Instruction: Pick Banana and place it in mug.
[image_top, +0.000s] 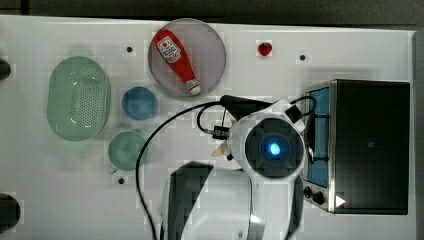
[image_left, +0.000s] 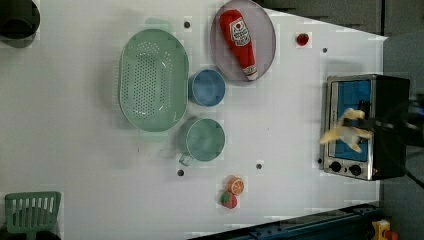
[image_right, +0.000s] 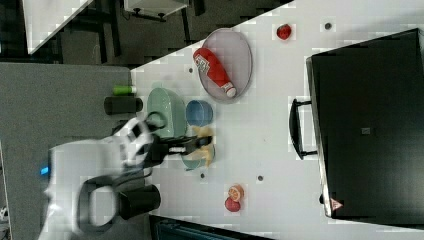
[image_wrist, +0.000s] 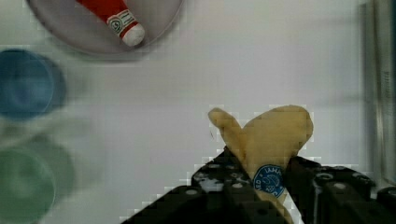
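Observation:
A pale yellow banana with a blue sticker is pinched between the black fingers of my gripper, which is shut on it. It hangs above the white table, clear of the surface. In the left view the banana appears in front of the toaster oven. The top view has its tip poking out from under the wrist. The round pale-green mug stands at the top view's left of the gripper, well apart from it. In the right view the banana overlaps the mug.
A blue cup sits just behind the mug, and a large green perforated basket beside both. A ketchup bottle lies on a grey plate. The toaster oven stands at the top view's right. Small toy fruits lie near the table's edge.

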